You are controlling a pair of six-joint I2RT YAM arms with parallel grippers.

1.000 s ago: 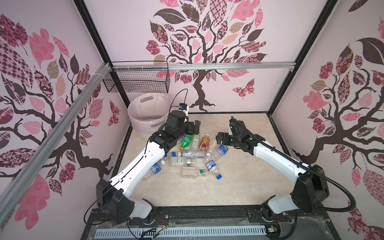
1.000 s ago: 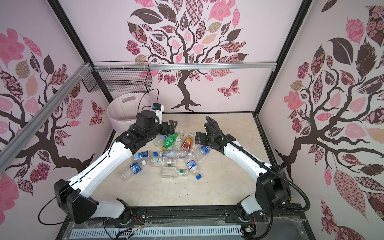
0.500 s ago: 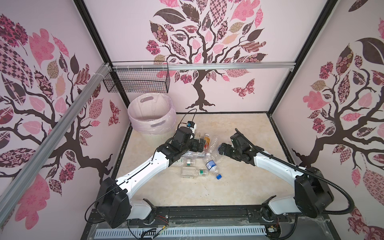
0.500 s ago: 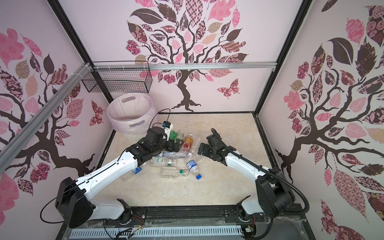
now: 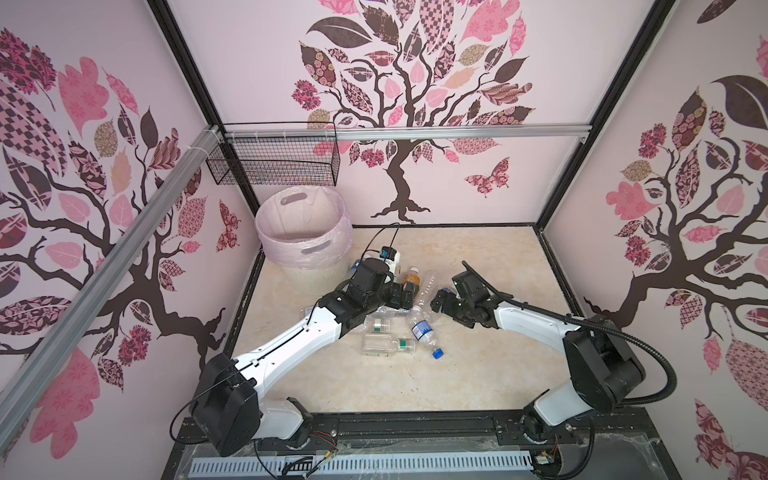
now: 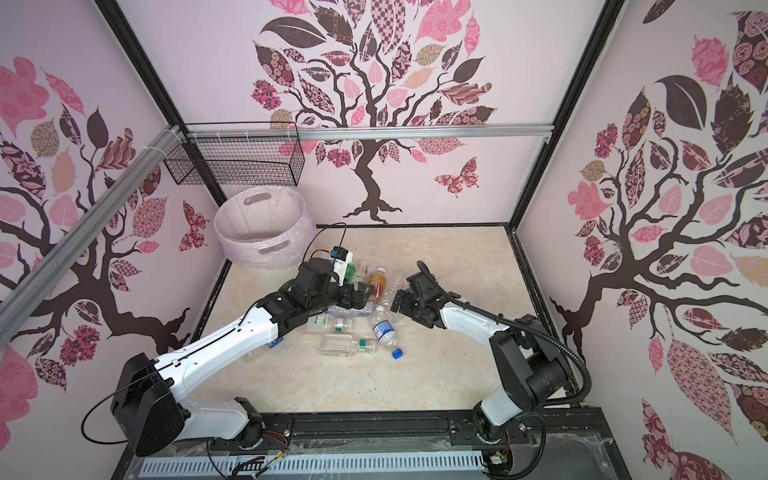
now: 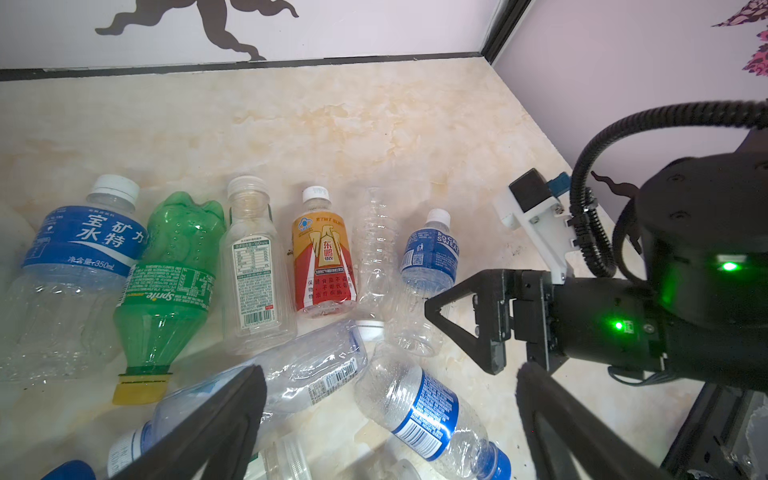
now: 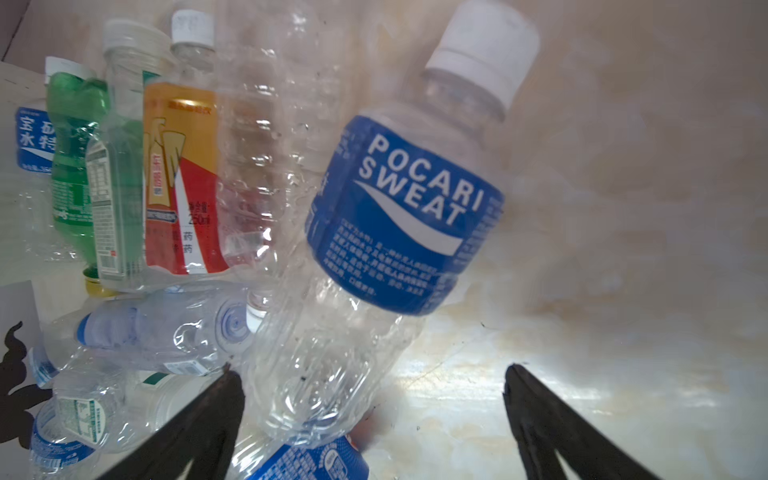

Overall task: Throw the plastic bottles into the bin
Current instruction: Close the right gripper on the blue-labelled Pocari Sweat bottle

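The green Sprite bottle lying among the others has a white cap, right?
Not quite. The Sprite bottle has a yellow cap, not a white one, as the left wrist view shows. The rest is right.

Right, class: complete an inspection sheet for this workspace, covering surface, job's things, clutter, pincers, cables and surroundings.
Surface: beige marbled tabletop.
Job's things: clear, green and orange plastic bottles heaped mid-table; round pale pink lined bin, far left corner.
Clutter: nothing seen.
Pincers: left pincer open over the heap; right pincer open at a white-capped, blue-labelled bottle.
Cables: thin black cable over left wrist; black corrugated hose along right arm.
Surroundings: black wire mesh basket above the bin; tree-patterned walls.
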